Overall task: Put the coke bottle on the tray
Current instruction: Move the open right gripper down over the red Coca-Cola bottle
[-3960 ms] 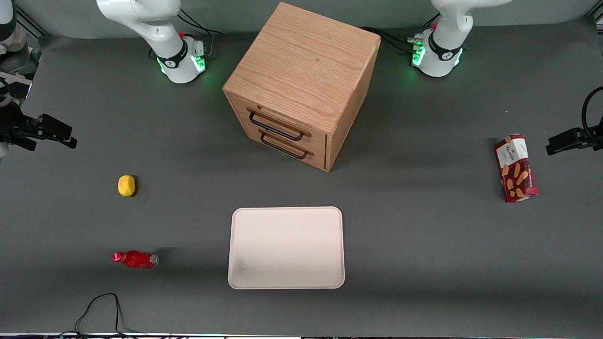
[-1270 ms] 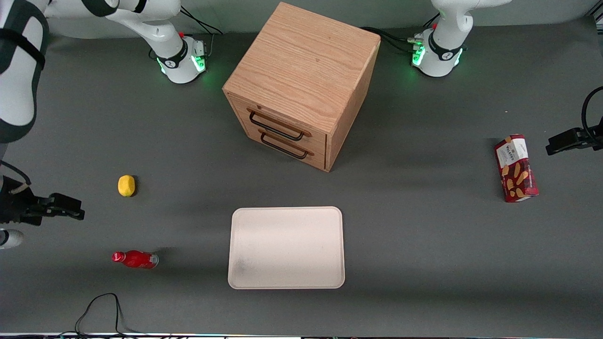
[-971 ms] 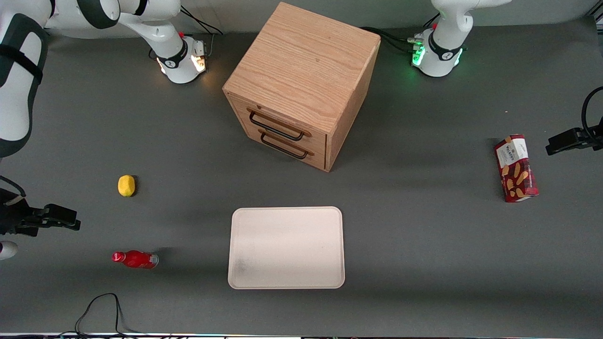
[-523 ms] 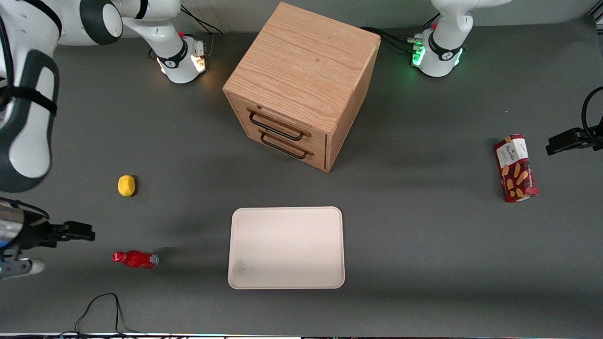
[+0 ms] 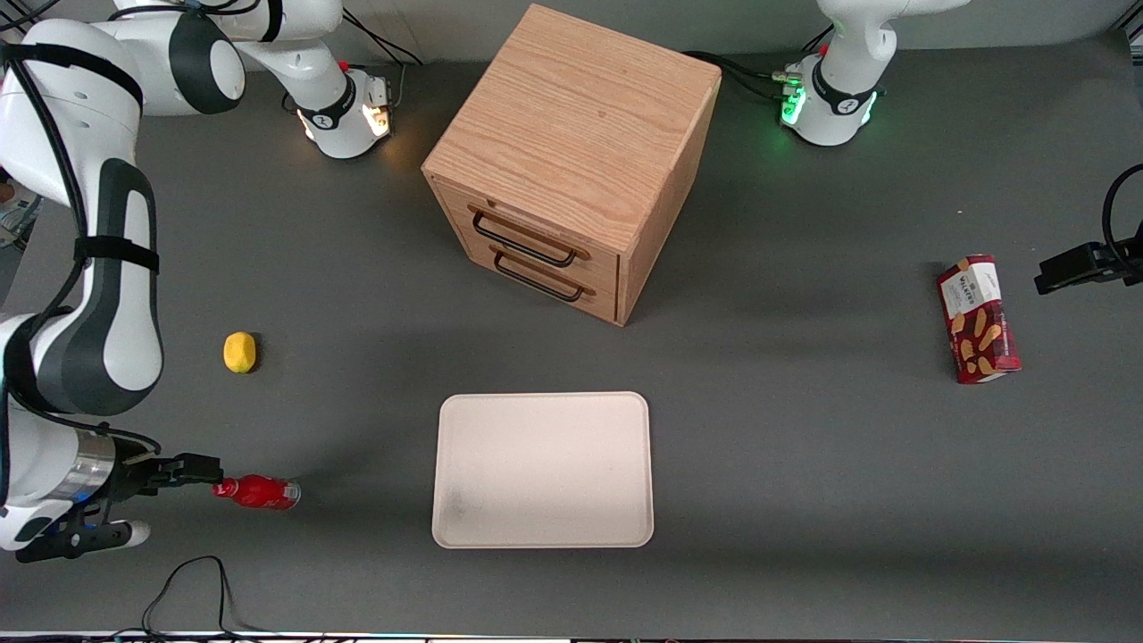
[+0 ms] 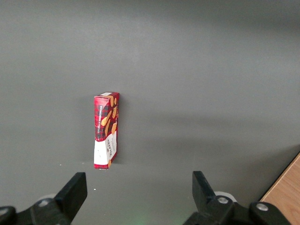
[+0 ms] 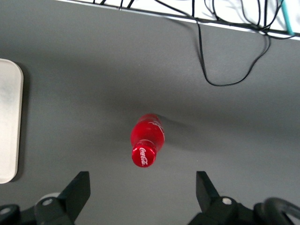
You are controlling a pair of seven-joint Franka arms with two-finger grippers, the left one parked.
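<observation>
The coke bottle stands upright on the dark table toward the working arm's end, beside the tray and apart from it. The right wrist view looks down on its red cap. The cream-white tray lies flat in front of the drawer cabinet, and one rounded end of it shows in the right wrist view. My gripper hangs just above and beside the bottle, open, with nothing between its fingers. The bottle is slightly nearer the front camera than the fingertips and is not touched.
A yellow lemon lies farther from the front camera than the bottle. A wooden two-drawer cabinet stands mid-table. A red cookie box lies toward the parked arm's end. A black cable loops at the table's front edge near the bottle.
My arm has swung in from the table's end, and the gripper has come nearer the front camera, from level with the lemon to right beside the bottle. Bottle and tray have not moved.
</observation>
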